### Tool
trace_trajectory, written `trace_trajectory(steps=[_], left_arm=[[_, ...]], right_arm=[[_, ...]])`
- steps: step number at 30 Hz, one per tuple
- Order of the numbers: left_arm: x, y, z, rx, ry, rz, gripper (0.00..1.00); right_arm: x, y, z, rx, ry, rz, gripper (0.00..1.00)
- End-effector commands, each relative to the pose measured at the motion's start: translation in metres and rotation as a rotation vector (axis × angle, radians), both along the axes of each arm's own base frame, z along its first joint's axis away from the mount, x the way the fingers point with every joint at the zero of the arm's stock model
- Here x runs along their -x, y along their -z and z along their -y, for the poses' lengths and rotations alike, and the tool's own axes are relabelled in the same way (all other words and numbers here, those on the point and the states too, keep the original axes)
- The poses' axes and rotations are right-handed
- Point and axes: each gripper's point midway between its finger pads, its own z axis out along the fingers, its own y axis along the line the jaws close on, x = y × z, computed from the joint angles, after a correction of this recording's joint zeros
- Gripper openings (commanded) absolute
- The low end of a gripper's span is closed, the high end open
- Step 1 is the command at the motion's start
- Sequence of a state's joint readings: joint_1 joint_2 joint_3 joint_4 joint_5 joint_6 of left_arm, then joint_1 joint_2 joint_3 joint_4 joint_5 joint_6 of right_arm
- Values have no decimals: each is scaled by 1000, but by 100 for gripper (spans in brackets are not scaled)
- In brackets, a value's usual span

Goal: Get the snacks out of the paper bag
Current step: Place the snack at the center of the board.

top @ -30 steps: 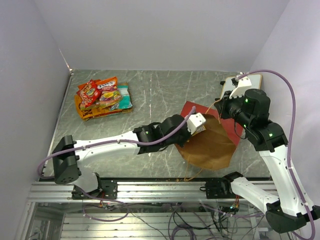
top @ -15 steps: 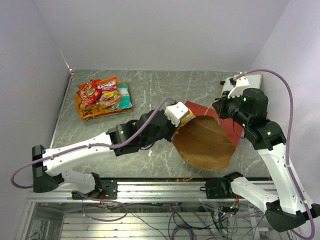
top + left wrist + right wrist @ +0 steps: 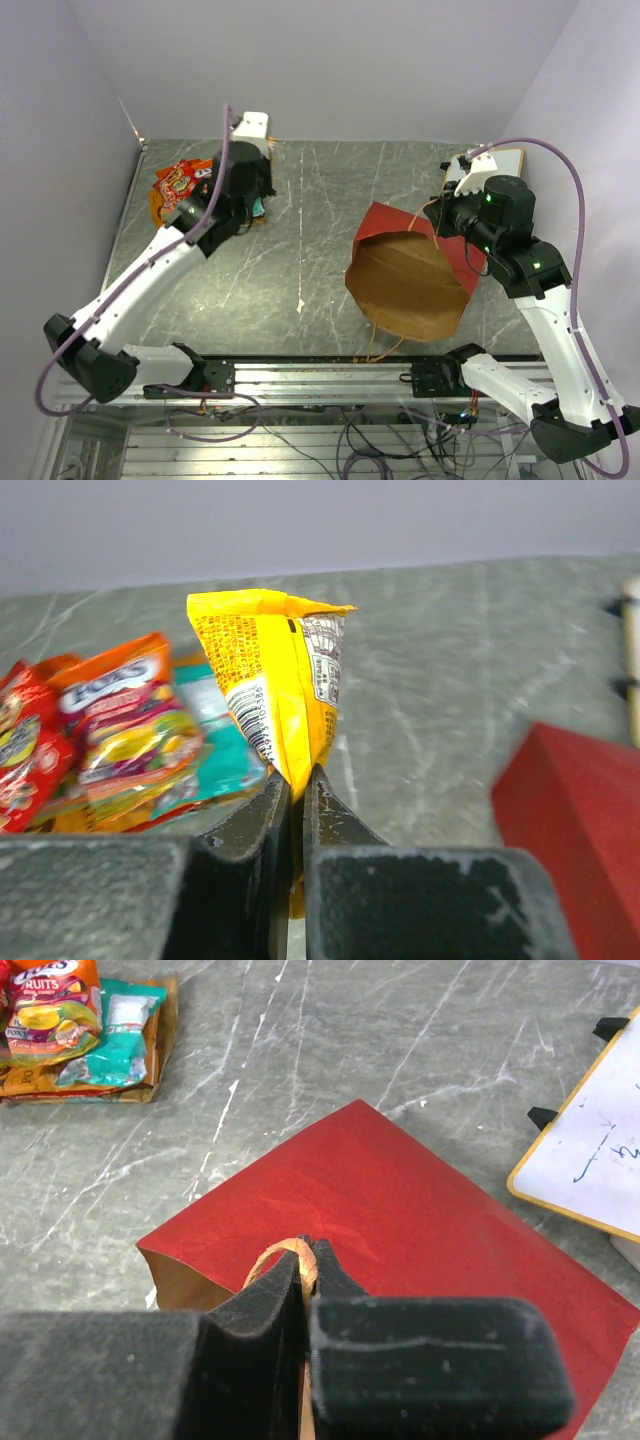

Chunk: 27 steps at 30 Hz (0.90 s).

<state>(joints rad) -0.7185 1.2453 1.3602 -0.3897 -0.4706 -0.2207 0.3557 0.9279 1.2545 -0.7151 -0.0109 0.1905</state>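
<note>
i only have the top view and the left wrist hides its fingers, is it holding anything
observer: yes, the left wrist view shows the left gripper shut on a yellow packet, pinched at its lower edge.
operator: and the other arm
observer: the right gripper is shut on the bag's tan handle.
operator: that board past the right arm, anything on it
observer: blue handwriting on its white face, too small to read.
</note>
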Motion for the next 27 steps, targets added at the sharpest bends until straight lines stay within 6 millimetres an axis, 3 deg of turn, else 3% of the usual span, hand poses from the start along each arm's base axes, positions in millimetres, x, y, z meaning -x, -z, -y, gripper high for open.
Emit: trace_trajectory(steps=[1,3,8,15,22,27], left_arm=[[-52,17,-65,61,-225,-95,7],[-73,28,-87,88,-292,-139,7],[-122,59,-120,115,-369,-206,7],[-164,112,-168,97,-468,-308,7],[-170,158,-195,73,-537,-432,7],[-161,164,-196,89,-537,-423,7]], right_arm=[[-3,-6,0,-4,5,25,0],[-3,-7,-1,-5,3,25,0],[-3,-7,1,-2,9,28,0],[-1,-7,6,6,30,31,0],[-3,-7,7,5,40,31,0],[-3,-5,7,7,45,30,0]])
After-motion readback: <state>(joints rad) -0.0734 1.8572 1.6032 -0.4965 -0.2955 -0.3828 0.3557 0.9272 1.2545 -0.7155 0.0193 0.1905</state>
